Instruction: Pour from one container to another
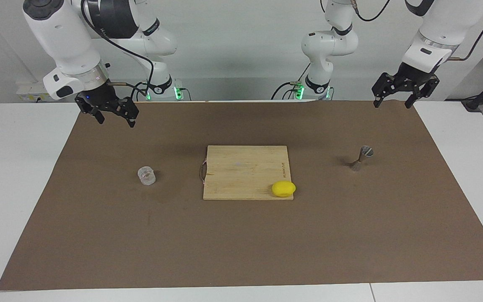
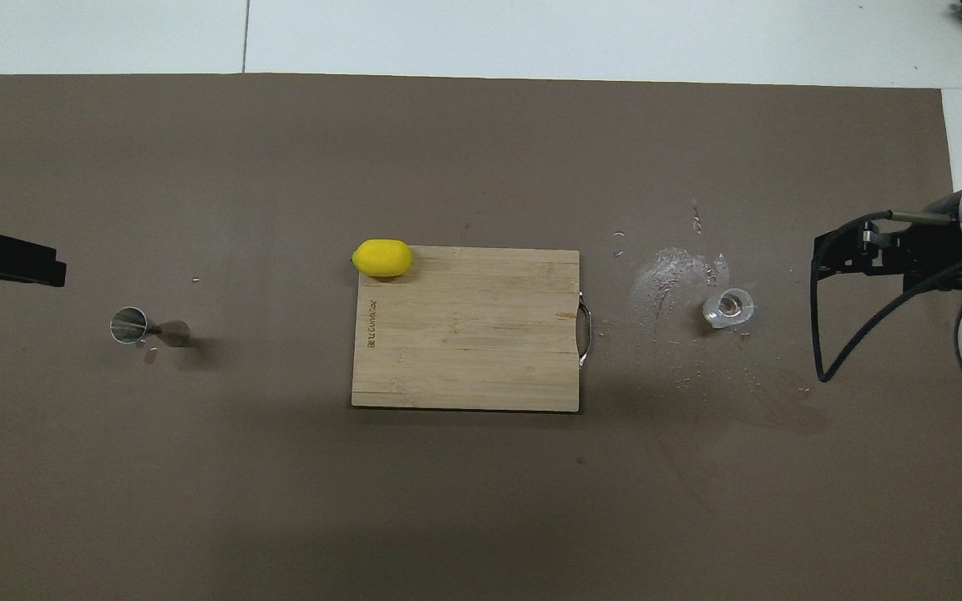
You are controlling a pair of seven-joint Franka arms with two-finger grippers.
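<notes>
Both white arms hang raised over the two side ends of the brown mat, bent at the elbow with the wrists pointing down. The right end effector (image 1: 109,113), black and two-fingered, hovers over the mat's side edge at the right arm's end of the counter, its fingers spread apart with nothing between them. The left end effector (image 1: 405,93) hovers over the opposite side edge at the left arm's end, fingers likewise apart and empty (both arms look to be simply waiting).

Nearer the mat's middle than the left end effector, well apart from it, the small silver hourglass-shaped metal jigger (image 1: 361,158) stands upright on the brown mat (image 1: 241,243). Inward from the right end effector, also well apart from it, the small clear faceted glass tumbler (image 1: 146,175) stands upright on the mat; in the overhead view a pale wet-looking smear (image 2: 673,271) marks the mat just beside it, with small specks scattered around.

Between the two vessels lies the pale rectangular wooden cutting board (image 1: 241,170), its thin metal handle (image 1: 202,171) turned toward the tumbler. A yellow lemon (image 1: 284,188) rests on the board's corner farthest from the robots, at the jigger's side, overhanging the edge slightly. The white counter (image 1: 19,167) shows around the mat.
</notes>
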